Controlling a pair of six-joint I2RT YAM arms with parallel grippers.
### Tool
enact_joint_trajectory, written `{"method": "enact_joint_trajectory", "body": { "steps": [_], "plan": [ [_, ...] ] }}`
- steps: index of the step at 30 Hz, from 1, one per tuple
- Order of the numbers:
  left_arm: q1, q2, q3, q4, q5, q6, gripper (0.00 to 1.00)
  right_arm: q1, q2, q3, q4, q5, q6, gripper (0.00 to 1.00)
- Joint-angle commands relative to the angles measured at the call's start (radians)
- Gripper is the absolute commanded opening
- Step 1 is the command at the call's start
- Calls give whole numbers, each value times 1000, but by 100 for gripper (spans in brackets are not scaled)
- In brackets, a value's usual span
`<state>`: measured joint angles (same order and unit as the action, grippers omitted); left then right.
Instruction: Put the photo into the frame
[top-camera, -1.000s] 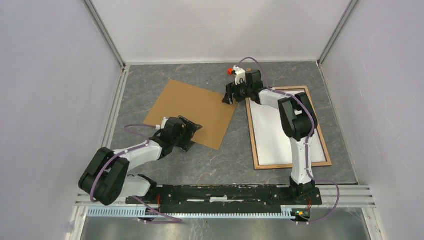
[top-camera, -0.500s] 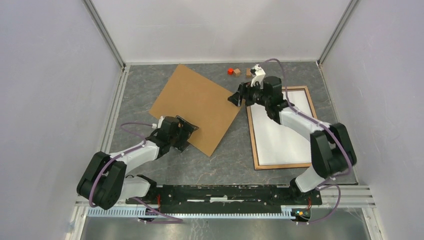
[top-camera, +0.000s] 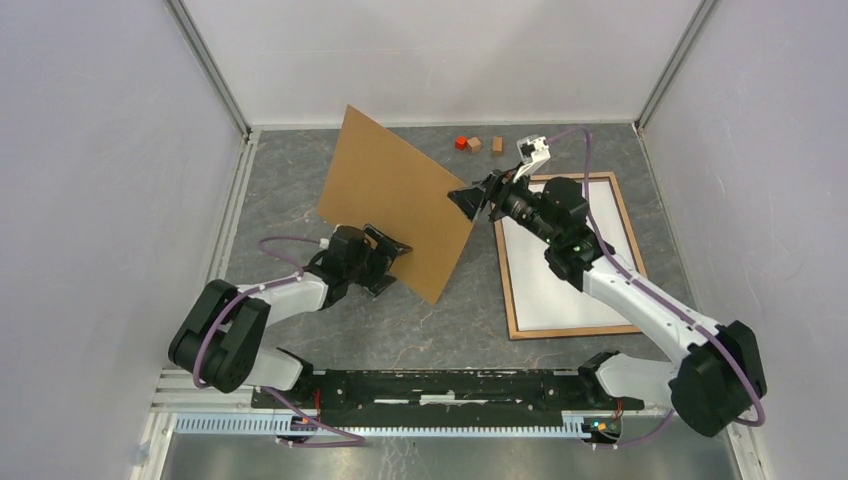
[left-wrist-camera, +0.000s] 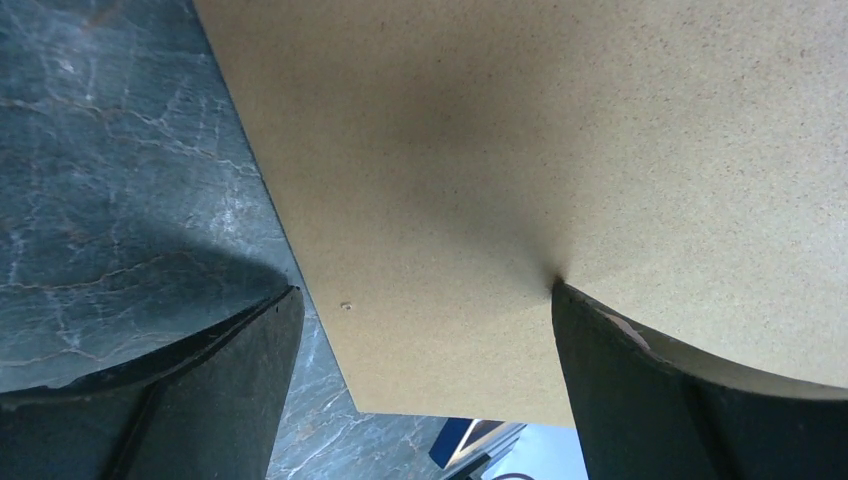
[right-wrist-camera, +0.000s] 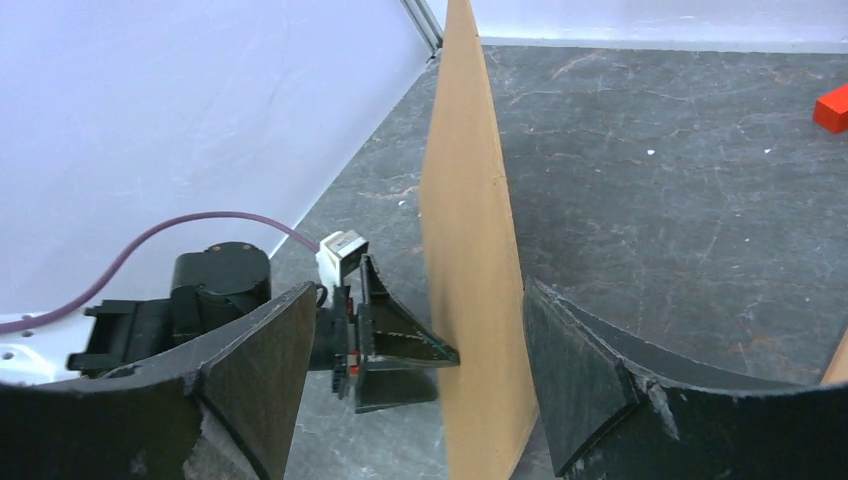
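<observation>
1. A white rectangular sheet (top-camera: 545, 280) is lying flat inside the thin light-wood rectangular frame (top-camera: 560, 332), filling it; its upward face is plain, and I cannot tell whether it is the print turned face down. The right arm is crossing over the frame's near right part and hiding it.
2. In the left wrist view a small dark blue shape (left-wrist-camera: 468, 440) is peeking out under the board's lower edge; too little is showing to tell what it is.
3. The frame is resting wood side up on the right of the grey marbled tabletop (top-camera: 400, 330), near the board but apart from it.
4. A large plain brown rectangular board (top-camera: 390, 195) is standing steeply tilted left of the frame; in the right wrist view it is looking almost upright and nearly edge-on.
5. The left gripper (top-camera: 392, 250) is sitting by the board's lower edge with its fingers spread wide; one fingertip is pressing the board's face, and the other is lying just beside the board's side edge.
6. The right gripper (top-camera: 470, 197) is straddling the board's corner nearest the frame, fingers apart; one finger is touching the board, and the other is standing clear of it.
7. A small red cube (top-camera: 461, 143), a brown cube (top-camera: 474, 144) and a light wooden cube (top-camera: 496, 144) are sitting close together at the far edge of the table, beyond the board and frame.
</observation>
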<state>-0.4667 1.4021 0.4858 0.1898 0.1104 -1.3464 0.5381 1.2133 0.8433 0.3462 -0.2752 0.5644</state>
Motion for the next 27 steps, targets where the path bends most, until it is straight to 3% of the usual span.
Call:
{"method": "enact_joint_trajectory", "body": {
  "steps": [1,6,18,21,24,27],
  "plan": [
    [-40,19,-32,-3,21,-13,99,158,-58,-20,-197,-100,116,80],
    [-40,-32,-73,-27,1,2,99,246,-112,-53,-223,-57,106,81],
    [-38,-216,-95,-122,-22,127,100,326,-130,-44,-219,43,57,82],
    [-39,-272,-85,-160,-28,151,100,397,-105,-57,-205,196,1,83],
    [-39,-316,-83,-207,-46,158,100,525,-81,-68,-169,534,-116,80],
    [-39,-365,-107,-219,-53,148,100,611,-31,-101,-86,853,-213,66]
  ]
}}
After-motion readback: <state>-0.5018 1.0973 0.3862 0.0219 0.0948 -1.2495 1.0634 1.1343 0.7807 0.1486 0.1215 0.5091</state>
